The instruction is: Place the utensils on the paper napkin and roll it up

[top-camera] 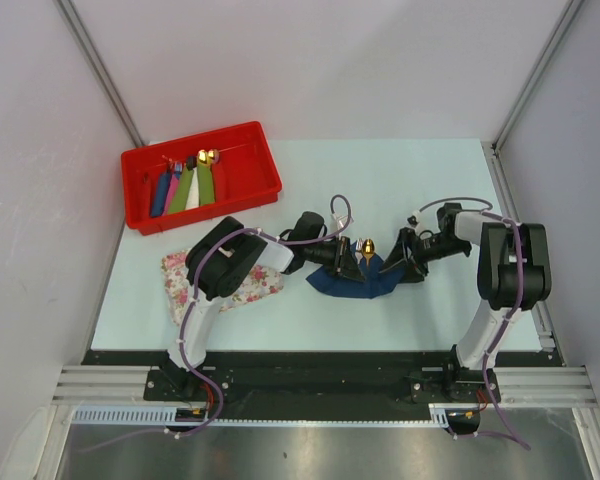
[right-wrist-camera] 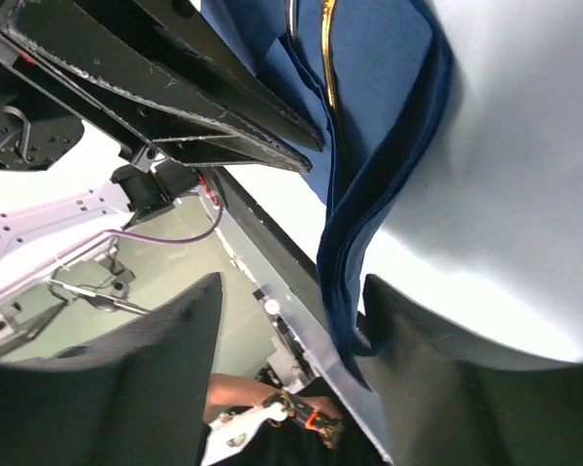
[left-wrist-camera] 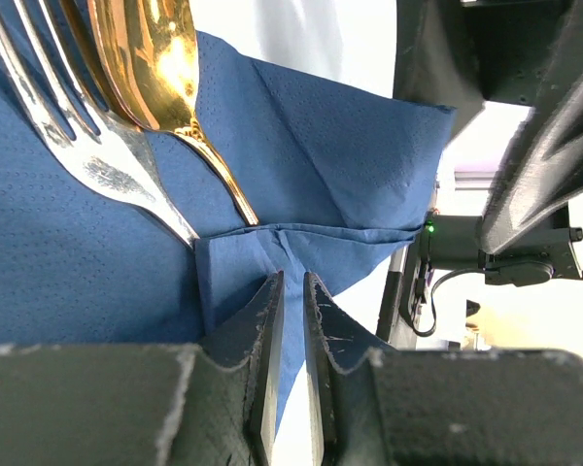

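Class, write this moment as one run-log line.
utensils: spoon and fork on paper napkin | left gripper: shut on napkin fold | right gripper: open around napkin edge

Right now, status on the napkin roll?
Left gripper shut on a paper napkin fold; right gripper open, napkin edge between its fingers. Spoon and fork on it, roll unfinished. Grippers close together.

The navy napkin (top-camera: 348, 284) lies rumpled, one fold pinched in the left gripper (left-wrist-camera: 293, 316), its opposite edge hanging between the right gripper's (right-wrist-camera: 291, 291) spread fingers. Gold spoon (left-wrist-camera: 155, 58) and silvery fork (left-wrist-camera: 73, 126) lie side by side just ahead of the left gripper, handles tucked under a fold.
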